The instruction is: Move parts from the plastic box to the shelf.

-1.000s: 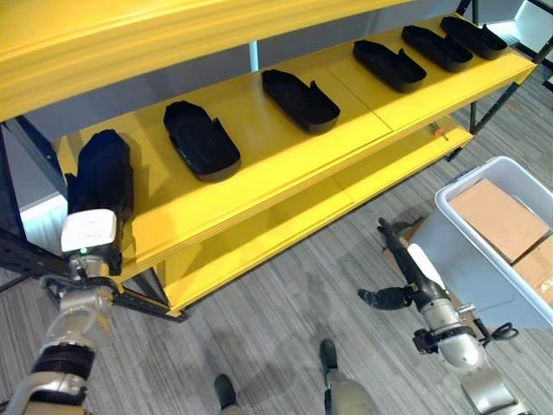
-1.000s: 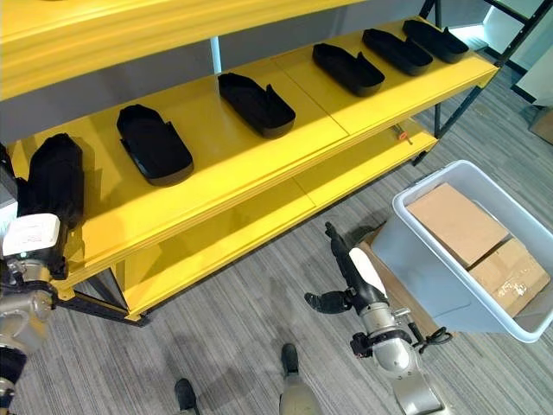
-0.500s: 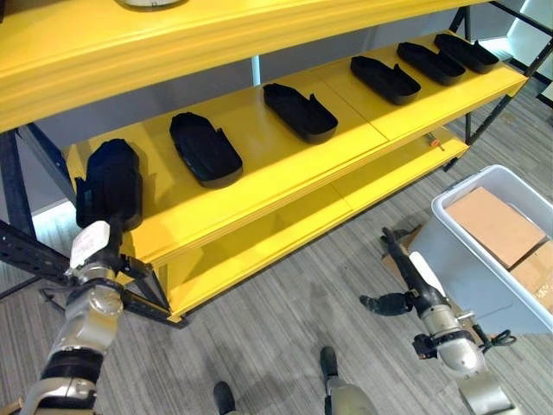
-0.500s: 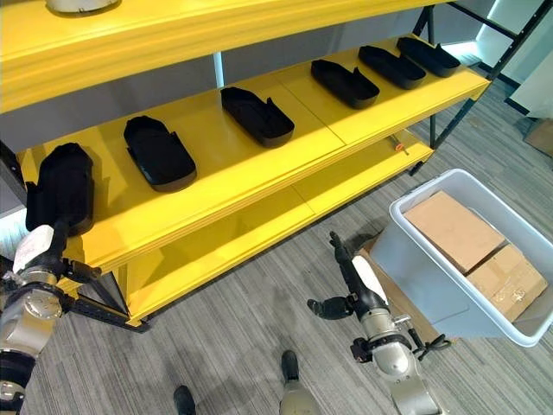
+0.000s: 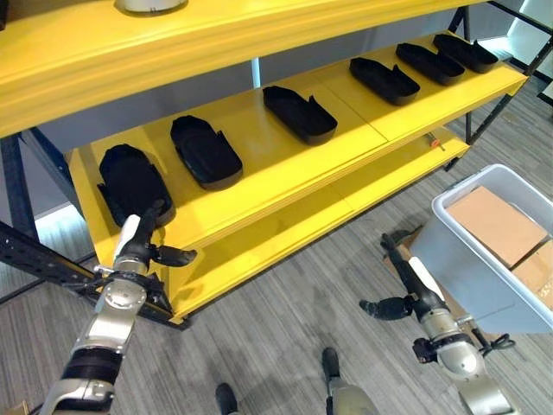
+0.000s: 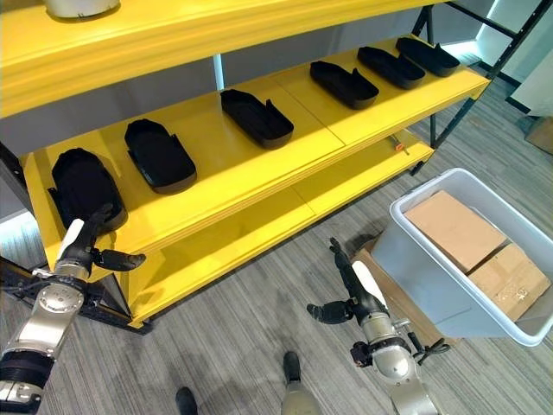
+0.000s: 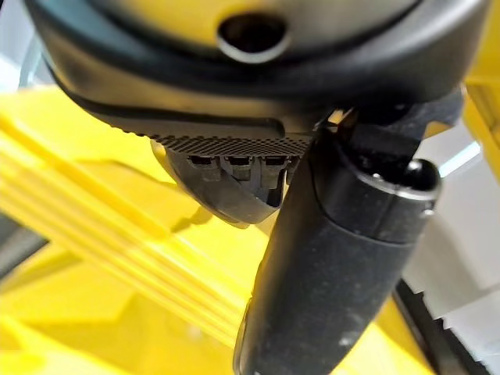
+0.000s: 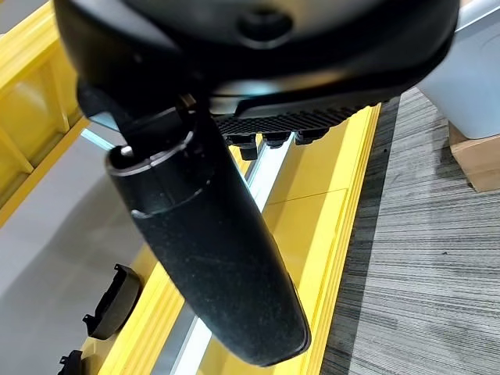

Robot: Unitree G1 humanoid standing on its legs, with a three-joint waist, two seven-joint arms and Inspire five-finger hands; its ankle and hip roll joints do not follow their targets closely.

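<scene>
Several black moulded parts lie in a row on the yellow shelf (image 5: 259, 164). The leftmost part (image 5: 131, 181) rests flat near the shelf's left end. My left hand (image 5: 138, 246) hovers just in front of it at the shelf's front edge, open, fingers straight and thumb out, holding nothing. Other parts (image 5: 205, 152) (image 5: 299, 112) (image 5: 386, 79) follow to the right. My right hand (image 5: 413, 290) is low over the floor, open and empty, beside the grey plastic box (image 5: 467, 259).
The plastic box holds brown cardboard boxes (image 5: 494, 218). A lower yellow shelf (image 5: 285, 238) carries a small orange item (image 5: 436, 143). A black frame leg (image 5: 39, 259) stands at the shelf's left. A pale round object (image 5: 151, 4) sits on the top shelf.
The leftmost part, at my left hand before, still lies flat on the shelf. My left hand has let go and drawn back to the shelf's edge. The camera shifted slightly.
</scene>
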